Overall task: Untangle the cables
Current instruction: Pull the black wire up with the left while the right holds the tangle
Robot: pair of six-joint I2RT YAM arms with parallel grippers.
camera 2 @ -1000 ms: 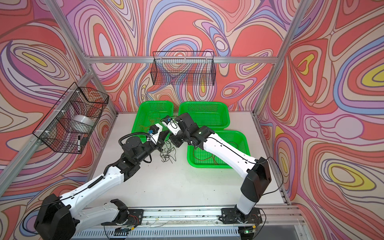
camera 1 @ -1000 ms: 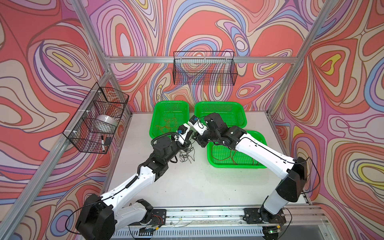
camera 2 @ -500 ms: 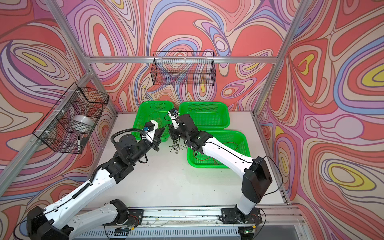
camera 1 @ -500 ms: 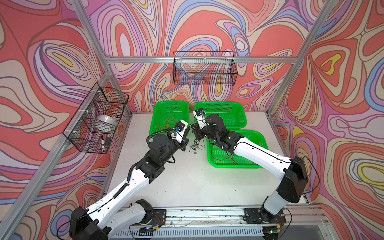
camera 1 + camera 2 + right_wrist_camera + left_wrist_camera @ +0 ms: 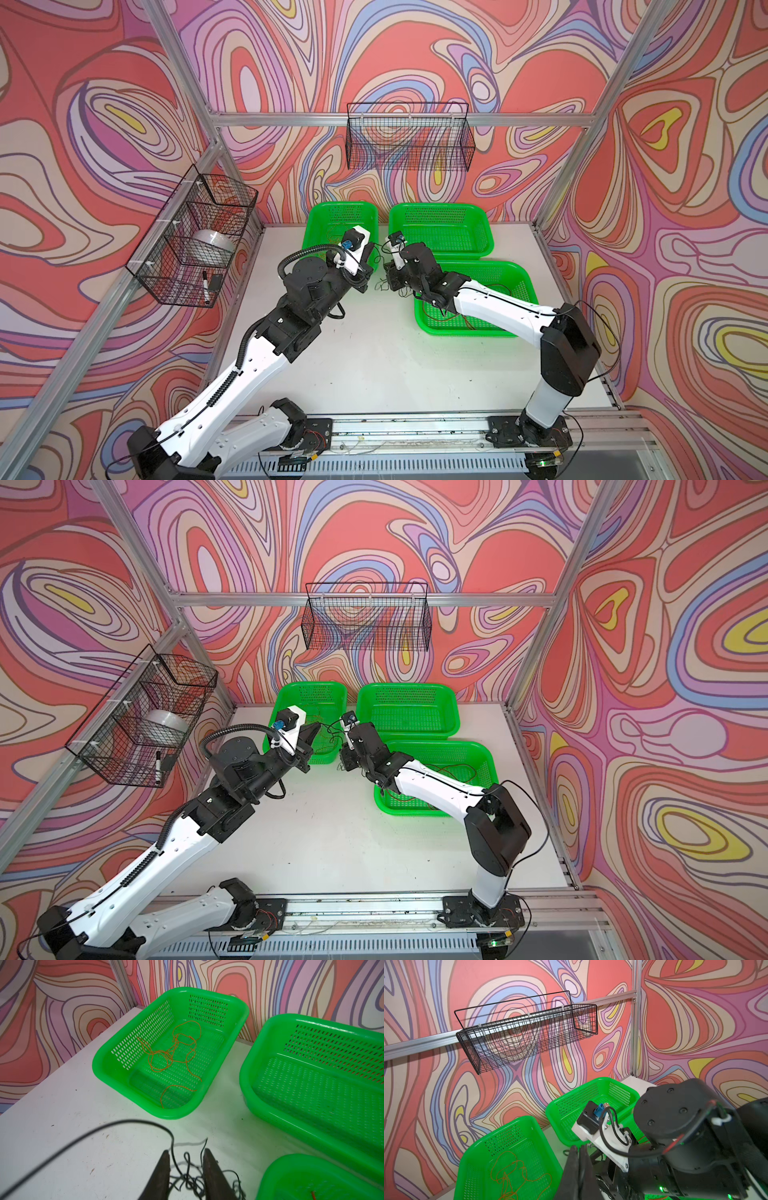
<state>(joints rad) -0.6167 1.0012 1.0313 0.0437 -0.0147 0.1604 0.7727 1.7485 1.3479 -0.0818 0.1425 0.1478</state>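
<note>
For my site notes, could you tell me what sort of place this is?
Probably a robot test cell: aluminium frame with patterned walls, two robot arms on a rail, green baskets on a table.

the left arm (image 5: 266,365) reaches forward, jaws pressed together and tilted upward. the right arm (image 5: 498,307) stretches in lower, jaws slightly parted with tips well above the tabletop (image 5: 374,365), just beside and below the left jaws.

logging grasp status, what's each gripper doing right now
left gripper: shut, apparently pinching a black cable strand
right gripper: open, astride the black tangle
</note>
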